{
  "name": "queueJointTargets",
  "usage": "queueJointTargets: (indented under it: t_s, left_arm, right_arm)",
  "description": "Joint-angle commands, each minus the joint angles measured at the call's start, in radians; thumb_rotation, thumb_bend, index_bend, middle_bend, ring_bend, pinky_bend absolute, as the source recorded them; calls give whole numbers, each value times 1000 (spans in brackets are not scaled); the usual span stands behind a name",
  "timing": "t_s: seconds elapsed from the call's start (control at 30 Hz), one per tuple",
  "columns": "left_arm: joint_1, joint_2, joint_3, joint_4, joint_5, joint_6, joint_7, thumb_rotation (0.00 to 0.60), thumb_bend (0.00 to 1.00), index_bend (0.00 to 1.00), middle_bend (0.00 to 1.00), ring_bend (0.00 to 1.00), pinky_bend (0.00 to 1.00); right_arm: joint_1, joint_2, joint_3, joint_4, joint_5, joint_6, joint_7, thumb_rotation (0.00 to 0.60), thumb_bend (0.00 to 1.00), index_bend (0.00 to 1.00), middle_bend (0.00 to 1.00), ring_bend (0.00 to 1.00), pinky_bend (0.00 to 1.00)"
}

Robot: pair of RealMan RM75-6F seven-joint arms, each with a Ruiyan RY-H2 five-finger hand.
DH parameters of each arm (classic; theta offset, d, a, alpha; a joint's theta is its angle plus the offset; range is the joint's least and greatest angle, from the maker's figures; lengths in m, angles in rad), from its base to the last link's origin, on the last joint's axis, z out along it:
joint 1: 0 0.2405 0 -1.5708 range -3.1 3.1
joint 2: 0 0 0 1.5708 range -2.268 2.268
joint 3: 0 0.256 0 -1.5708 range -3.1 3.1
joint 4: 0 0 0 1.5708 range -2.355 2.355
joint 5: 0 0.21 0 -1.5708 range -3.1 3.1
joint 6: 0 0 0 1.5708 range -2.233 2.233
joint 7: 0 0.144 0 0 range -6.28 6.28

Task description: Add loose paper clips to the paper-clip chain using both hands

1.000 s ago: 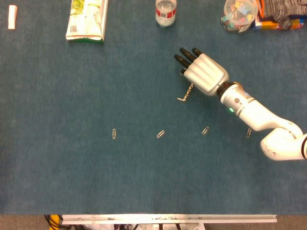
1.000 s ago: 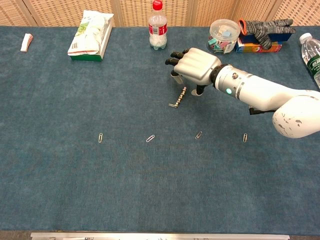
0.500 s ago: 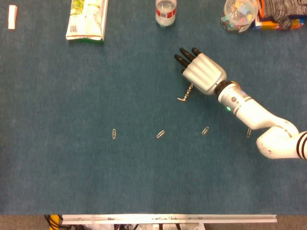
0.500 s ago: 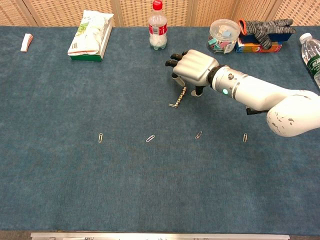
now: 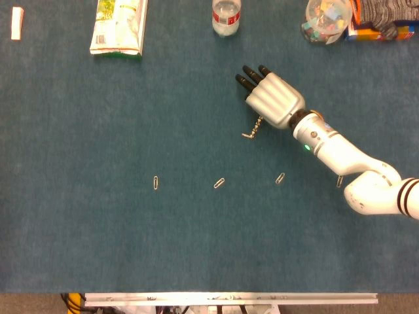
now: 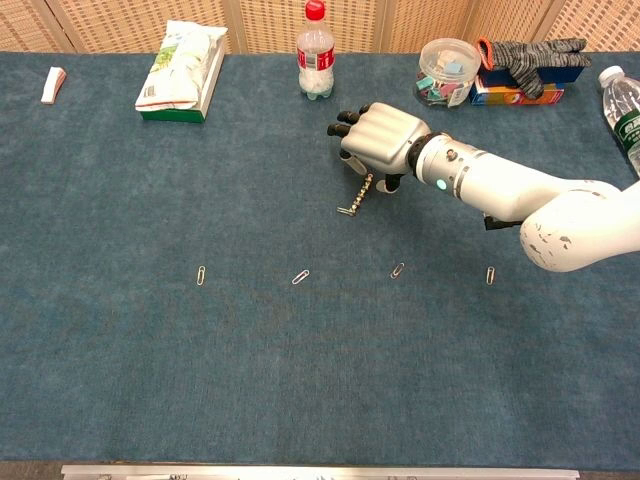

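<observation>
While the right hand [image 5: 273, 99] hangs palm-down over the far end of the short silver paper-clip chain [image 5: 252, 129], the chain's near end trails out from under the palm toward the robot's left. Looks like a reach to pin or pick that end. Dark fingers [image 5: 249, 76] are extended and slightly spread, pointing away from the robot; thumb is tucked under the palm (chest view shows it close to the chain top, contact unclear). Can't tell if it's pinching the chain or just hovering, so grip state is unknown. Left hand isn't in either view.

Chain orientation: long axis runs diagonal, upper end under the hand, lower end w/ a small hooked clip pointing down-left in head view. It lies flat on the blue-green felt tabletop [image 5: 131, 229], mid-table, right of centre.

Four loose silver paper clips sit in a rough row nearer the robot, well apart from each other: leftmost clip [image 5: 156, 182], second clip [image 5: 219, 183], third clip [image 5: 280, 178], fourth clip [image 6: 490, 274] (half hidden by the forearm in head view). Spaced layout prob. so each can be grabbed singly. None is joined yet, judging by the gap to the chain.
</observation>
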Motion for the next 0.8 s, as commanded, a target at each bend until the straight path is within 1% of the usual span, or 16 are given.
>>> queueJointTargets:
  t_s: [0.03, 0.8]
  left_arm:
    - [0, 1, -1, 1, -1, -1, -2, 600, 225, 282, 82, 0, 56]
    - [1, 1, -3, -2, 2, -2, -3, 600, 225, 290, 82, 0, 56]
  right_arm:
    - [2, -5, -2, 6, 2, -3, 0, 600, 214, 523, 104, 20, 195]
    - [14, -21, -5, 25, 17, -14, -12, 600, 214, 528, 104, 20, 194]
